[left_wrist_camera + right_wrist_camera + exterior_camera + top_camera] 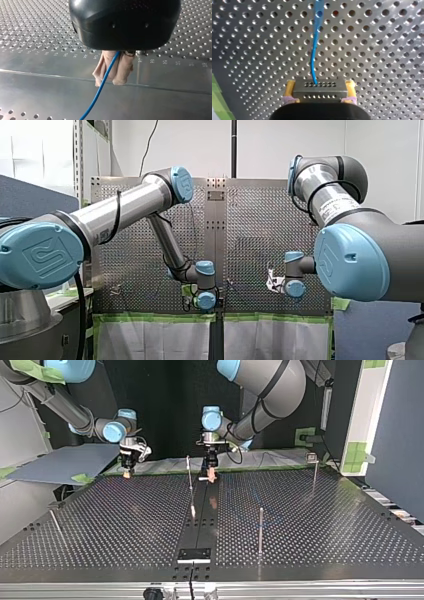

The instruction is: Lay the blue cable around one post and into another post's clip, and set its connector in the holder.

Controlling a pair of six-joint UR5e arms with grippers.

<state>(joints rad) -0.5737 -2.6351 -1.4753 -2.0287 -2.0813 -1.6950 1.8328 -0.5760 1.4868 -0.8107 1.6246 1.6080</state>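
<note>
over the perforated table (pixel 125 525), my left gripper (pixel 109 80) points down, pinching the blue cable (pixel 95 100); my right gripper (pixel 320 86) clamps its connector (pixel 319 93).

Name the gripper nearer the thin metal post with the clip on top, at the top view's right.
Left. My left gripper hangs over the table's middle strip, left of the metal post in that view; my right gripper hangs even farther left.

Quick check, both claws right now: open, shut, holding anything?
Left claw: shut on the blue cable.
Right claw: shut on the connector.
</note>
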